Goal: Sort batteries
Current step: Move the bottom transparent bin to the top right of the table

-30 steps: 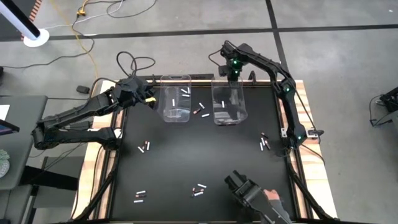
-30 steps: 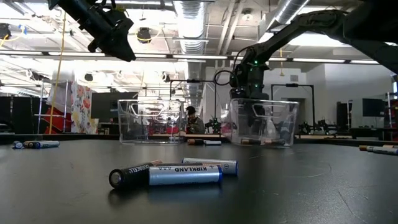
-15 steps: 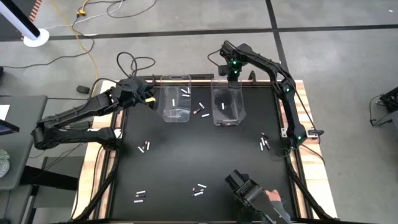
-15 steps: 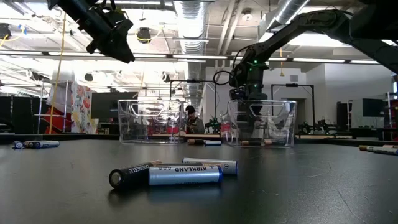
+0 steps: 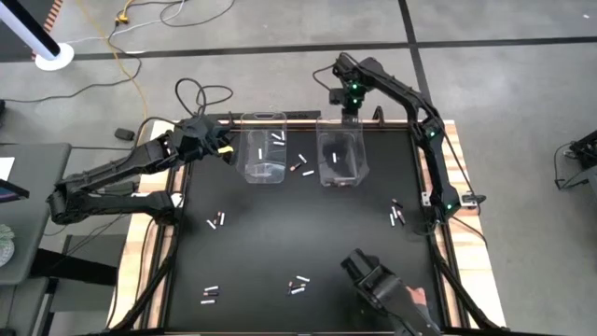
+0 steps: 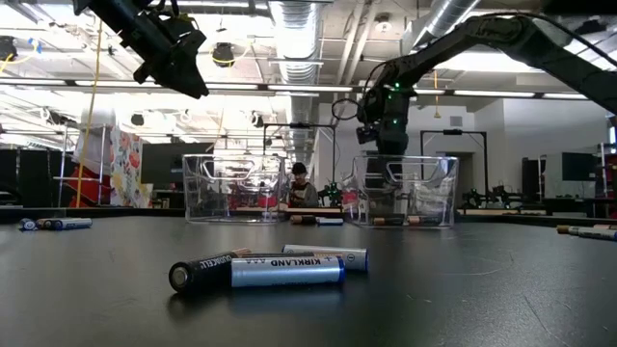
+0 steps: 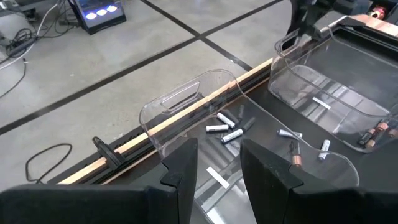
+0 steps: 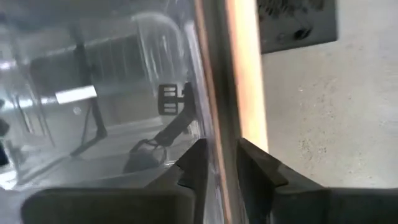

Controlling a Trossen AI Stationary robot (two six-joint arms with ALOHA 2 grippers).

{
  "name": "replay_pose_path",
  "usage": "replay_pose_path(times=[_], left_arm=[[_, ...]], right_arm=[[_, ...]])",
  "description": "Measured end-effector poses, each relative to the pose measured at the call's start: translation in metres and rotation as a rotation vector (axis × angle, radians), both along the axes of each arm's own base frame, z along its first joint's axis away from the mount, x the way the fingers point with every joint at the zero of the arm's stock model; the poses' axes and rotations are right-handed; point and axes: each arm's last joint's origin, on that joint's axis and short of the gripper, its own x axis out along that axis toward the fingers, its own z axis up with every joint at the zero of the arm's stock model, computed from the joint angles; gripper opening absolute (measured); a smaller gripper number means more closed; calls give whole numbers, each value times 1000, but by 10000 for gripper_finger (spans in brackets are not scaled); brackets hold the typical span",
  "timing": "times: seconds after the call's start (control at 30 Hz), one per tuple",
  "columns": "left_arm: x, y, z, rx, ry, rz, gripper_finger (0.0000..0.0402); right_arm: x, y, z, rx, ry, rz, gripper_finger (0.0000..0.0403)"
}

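Clear plastic bins sit at twelve o'clock on the black table (image 5: 308, 233): the left bin (image 5: 263, 149) holds several white batteries (image 7: 227, 129), the right bin (image 5: 341, 157) one white cell — perhaps more. Loose batteries lie scattered at three, six and nine o'clock. Above the right bin's far rim, the right gripper (image 5: 352, 110) hangs, fingers slightly parted, empty. The left gripper (image 5: 224, 147) hovers beside the left bin — fingers parted, holding nothing.

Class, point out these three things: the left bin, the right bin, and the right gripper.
Left bin (image 5: 264, 171), high view, on its near rim.
Right bin (image 5: 324, 177), high view, on its near left corner.
Right gripper (image 5: 353, 114), high view, between its fingertips above the bin's far edge.
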Motion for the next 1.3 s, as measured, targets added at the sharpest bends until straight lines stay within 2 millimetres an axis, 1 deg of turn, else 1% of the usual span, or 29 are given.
replay_pose_path(times=[0.2,0.37,0.47,0.57,0.67,0.77,0.9,1.07,1.17,1.3], left_arm=[[0,0,0,0,0,0,116],[0,0,0,0,-1,0,116],[0,0,0,8,9,-6,116],[0,0,0,22,26,-16,116],[0,0,0,30,38,-23,116],[0,0,0,42,56,-33,116],[-1,-1,-3,41,106,-47,116],[-4,-2,-1,29,87,-37,116],[-9,-6,2,28,57,-34,116],[-21,-12,5,-15,9,-7,116]], right_arm=[[-2,1,31,-9,-27,-82,162],[-14,4,55,32,-29,-256,202],[-22,7,62,71,-27,-409,211],[-29,14,69,118,-10,-550,211],[-29,22,81,127,-49,-633,206],[-24,38,97,129,-98,-656,200],[-13,65,118,120,-148,-649,189],[1,109,144,102,-209,-556,176],[10,134,154,100,-234,-499,170],[21,167,165,101,-258,-405,162]])
